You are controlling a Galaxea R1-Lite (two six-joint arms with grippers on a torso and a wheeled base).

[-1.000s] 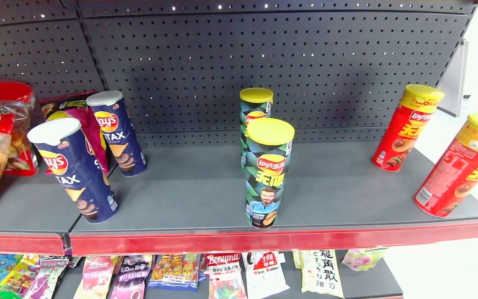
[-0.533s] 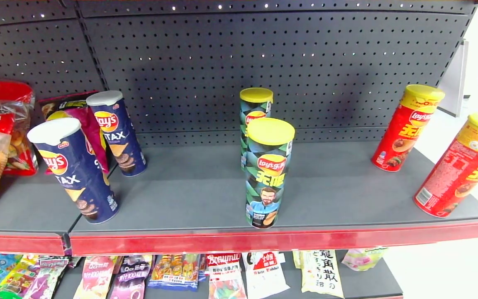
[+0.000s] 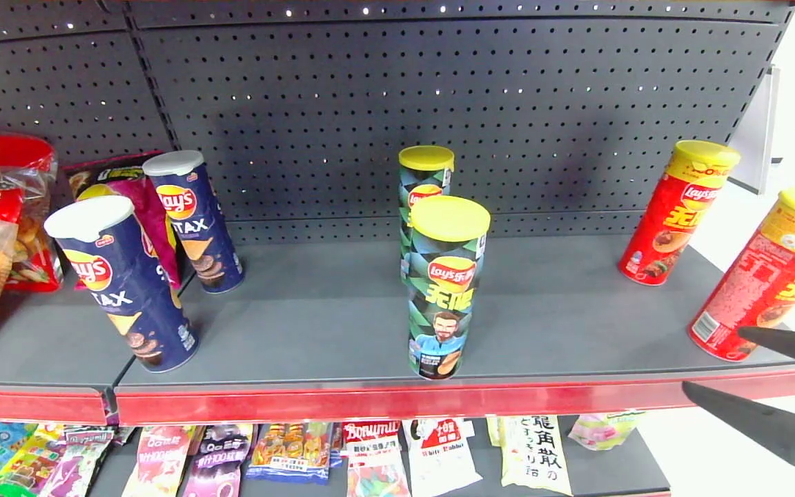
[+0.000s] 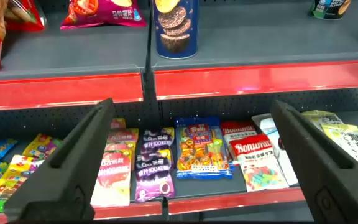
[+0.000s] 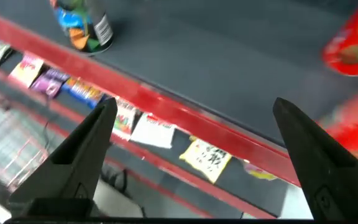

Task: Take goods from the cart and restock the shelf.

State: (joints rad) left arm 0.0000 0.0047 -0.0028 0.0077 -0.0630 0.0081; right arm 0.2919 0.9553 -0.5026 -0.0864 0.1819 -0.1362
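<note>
In the head view the shelf [image 3: 342,324] runs across the middle of the frame, its red front strip [image 3: 397,400] low down. Two blue cans [image 3: 121,283] stand at the left, two green cans [image 3: 447,286] in the centre one behind the other, and two red cans [image 3: 677,210] at the right, the nearer one close to the shelf's right end. Wide bare grey board lies open on both sides of the green pair. The right gripper [image 3: 713,359] pokes in at the lower right corner, its claw spread wide and holding nothing, the upper finger just beside the base of the nearer red can. In the left wrist view the left gripper [image 4: 191,104] is likewise agape and empty, facing the red strip, with candy bags [image 4: 197,149] on the lower shelf beyond it. In the right wrist view the right gripper's parted claw frames the red edge and open board between a green can and a blurred red one.
</note>
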